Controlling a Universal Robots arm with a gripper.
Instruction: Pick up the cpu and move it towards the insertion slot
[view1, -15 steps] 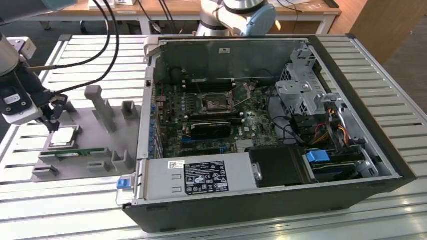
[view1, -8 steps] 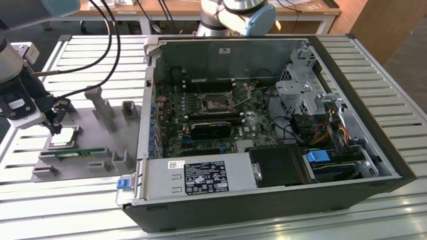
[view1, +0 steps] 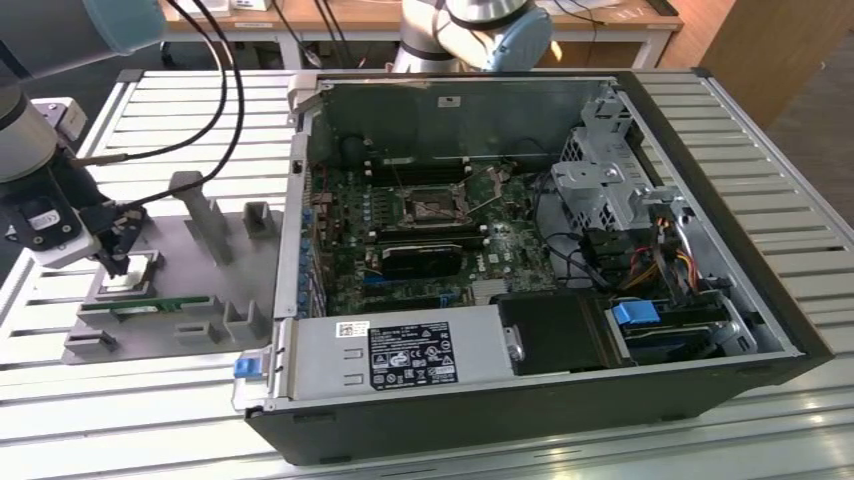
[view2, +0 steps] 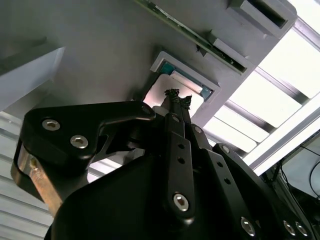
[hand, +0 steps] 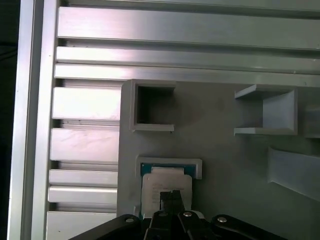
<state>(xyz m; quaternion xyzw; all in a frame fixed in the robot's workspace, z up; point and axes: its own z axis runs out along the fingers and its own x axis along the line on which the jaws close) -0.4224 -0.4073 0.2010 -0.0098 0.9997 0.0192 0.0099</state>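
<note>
The cpu (view1: 130, 283) lies flat in a shallow framed pocket of the grey plastic tray (view1: 200, 262), at the exterior view's left. In both wrist views its pale face (hand: 159, 181) (view2: 161, 90) shows inside that pocket. My gripper (view1: 118, 264) hangs straight over it, the dark fingertips pressed together with nothing between them (hand: 171, 195) (view2: 178, 98), right at the chip's surface. The insertion slot (view1: 430, 208), a square socket with a metal frame, sits on the green board inside the open computer case, well off toward the exterior view's right.
A narrow green memory stick (view1: 158, 303) lies in the tray just in front of the cpu pocket. Upright grey posts (view1: 203, 205) rise from the tray. The case wall (view1: 291, 200) stands between tray and board. A second arm's base (view1: 481, 35) is behind the case.
</note>
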